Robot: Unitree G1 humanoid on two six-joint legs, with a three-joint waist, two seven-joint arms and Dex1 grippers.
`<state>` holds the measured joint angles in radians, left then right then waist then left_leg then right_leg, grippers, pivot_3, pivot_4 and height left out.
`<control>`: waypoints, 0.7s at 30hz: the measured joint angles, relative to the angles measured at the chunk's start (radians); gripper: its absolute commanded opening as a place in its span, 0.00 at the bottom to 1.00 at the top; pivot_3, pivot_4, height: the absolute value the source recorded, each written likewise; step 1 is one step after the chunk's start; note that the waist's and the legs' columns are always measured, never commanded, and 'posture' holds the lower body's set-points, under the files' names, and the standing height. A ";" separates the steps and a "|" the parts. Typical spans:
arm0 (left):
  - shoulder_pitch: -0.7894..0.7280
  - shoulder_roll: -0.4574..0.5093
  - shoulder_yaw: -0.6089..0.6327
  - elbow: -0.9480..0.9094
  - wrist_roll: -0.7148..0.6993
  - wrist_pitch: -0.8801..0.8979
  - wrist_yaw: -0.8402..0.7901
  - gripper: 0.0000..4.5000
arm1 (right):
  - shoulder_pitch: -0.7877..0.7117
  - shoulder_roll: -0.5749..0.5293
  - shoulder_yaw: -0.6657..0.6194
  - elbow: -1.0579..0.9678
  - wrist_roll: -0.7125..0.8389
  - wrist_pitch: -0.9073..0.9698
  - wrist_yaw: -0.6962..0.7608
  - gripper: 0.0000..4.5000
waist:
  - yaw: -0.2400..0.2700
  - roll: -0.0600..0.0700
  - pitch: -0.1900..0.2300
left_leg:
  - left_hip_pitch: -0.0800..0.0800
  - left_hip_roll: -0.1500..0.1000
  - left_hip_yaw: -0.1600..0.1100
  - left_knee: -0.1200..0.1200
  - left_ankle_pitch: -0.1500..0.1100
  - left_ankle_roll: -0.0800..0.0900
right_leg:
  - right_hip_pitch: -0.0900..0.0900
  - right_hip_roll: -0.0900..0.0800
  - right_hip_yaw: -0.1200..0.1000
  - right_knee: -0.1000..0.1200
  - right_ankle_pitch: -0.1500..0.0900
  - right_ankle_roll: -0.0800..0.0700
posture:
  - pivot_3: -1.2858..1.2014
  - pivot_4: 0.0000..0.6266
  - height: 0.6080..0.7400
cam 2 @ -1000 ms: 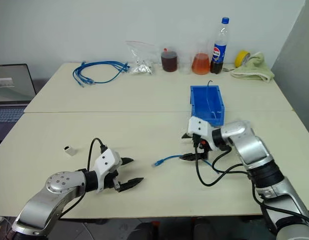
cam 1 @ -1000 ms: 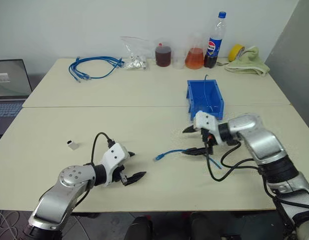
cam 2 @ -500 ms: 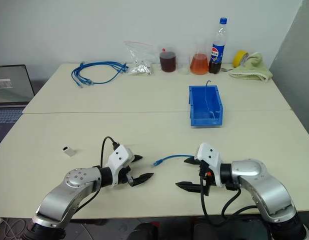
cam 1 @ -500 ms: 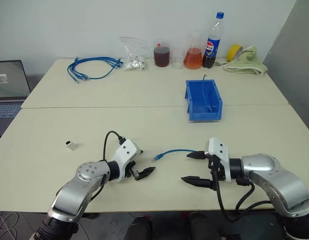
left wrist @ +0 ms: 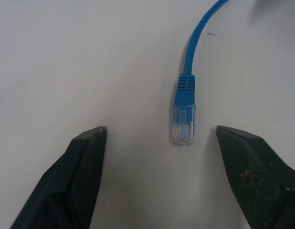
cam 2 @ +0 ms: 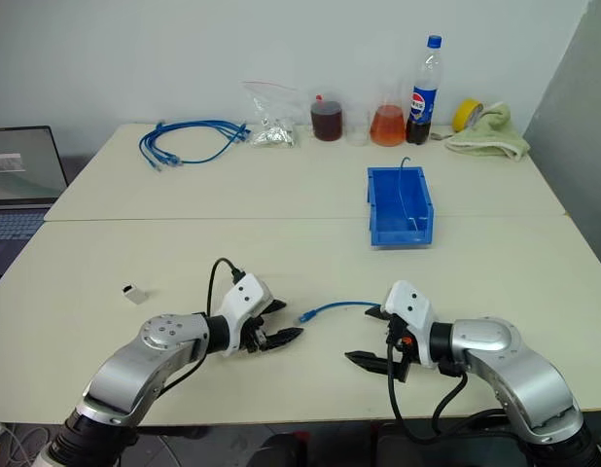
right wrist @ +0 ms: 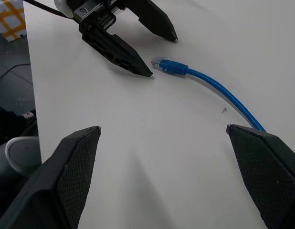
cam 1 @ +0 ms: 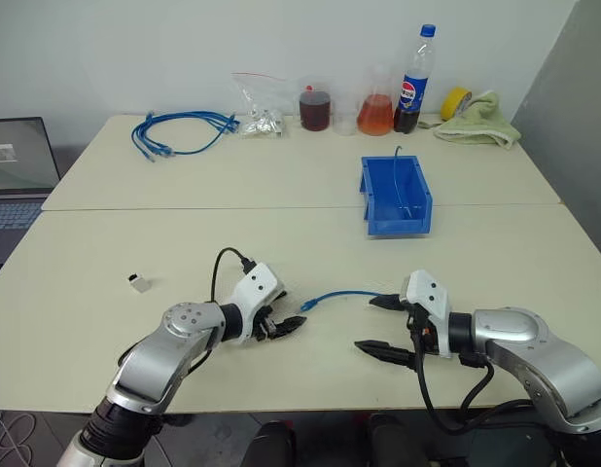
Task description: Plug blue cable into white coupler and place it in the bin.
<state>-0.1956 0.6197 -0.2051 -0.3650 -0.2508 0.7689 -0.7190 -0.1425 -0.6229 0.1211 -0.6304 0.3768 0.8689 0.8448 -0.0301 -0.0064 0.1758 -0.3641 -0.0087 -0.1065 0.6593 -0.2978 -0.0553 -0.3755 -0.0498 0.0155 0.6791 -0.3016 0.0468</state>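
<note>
Left gripper (cam 1: 284, 324): jaws parted with nothing between the pads, tips flanking the clear plug; it has come in from the open table toward the plug end over the last second, and the jaws look narrower than they were.
Right gripper (cam 1: 386, 325): jaws spread wide, empty; it has drawn back from beside the bin to the near table edge, with the cable's far end next to its upper finger.
Blue cable (left wrist: 191, 47): lying loose on the table between the 2 grippers, plug pointing at the left one, not yet gripped.
White coupler (cam 1: 138, 282): alone, well to the left, untouched.
Bin (cam 1: 378, 200): farther back, near the table seam.
Meaning: my reading is a left-hand pickup of the plug is starting; plugging and binning remain.
</note>
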 measured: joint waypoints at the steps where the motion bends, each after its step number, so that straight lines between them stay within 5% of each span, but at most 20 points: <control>1: -0.001 0.008 -0.006 -0.008 0.000 0.008 -0.001 0.60 | 0.001 -0.002 0.000 0.000 0.001 -0.002 -0.003 1.00 | 0.000 0.000 0.000 | 0.000 0.000 0.000 0.000 0.000 0.000 | 0.000 0.000 0.000 0.000 0.000 0.000 | 0.52 0.24 1.00; 13: 0.002 0.011 -0.055 -0.029 0.029 0.012 0.004 0.04 | 0.008 -0.005 0.000 -0.003 0.020 -0.040 -0.030 1.00 | 0.001 0.000 -0.001 | 0.001 0.000 0.000 0.000 0.000 0.000 | 0.002 -0.001 0.000 -0.001 0.000 0.000 | 0.52 0.24 1.00; 21: 0.015 -0.053 -0.046 -0.005 0.030 -0.037 0.030 0.04 | 0.068 -0.015 0.021 -0.003 0.016 -0.175 -0.016 1.00 | 0.015 0.000 -0.001 | 0.001 0.000 0.000 0.001 0.000 0.000 | 0.004 -0.004 -0.001 -0.002 0.000 0.001 | 0.52 0.24 1.00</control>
<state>-0.1808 0.5670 -0.2513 -0.3700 -0.2209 0.7318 -0.6887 -0.0745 -0.6379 0.1423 -0.6337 0.3931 0.6941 0.8291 -0.0149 -0.0065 0.1744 -0.3632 -0.0088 -0.1064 0.6600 -0.2978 -0.0552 -0.3719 -0.0533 0.0141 0.6774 -0.3014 0.0478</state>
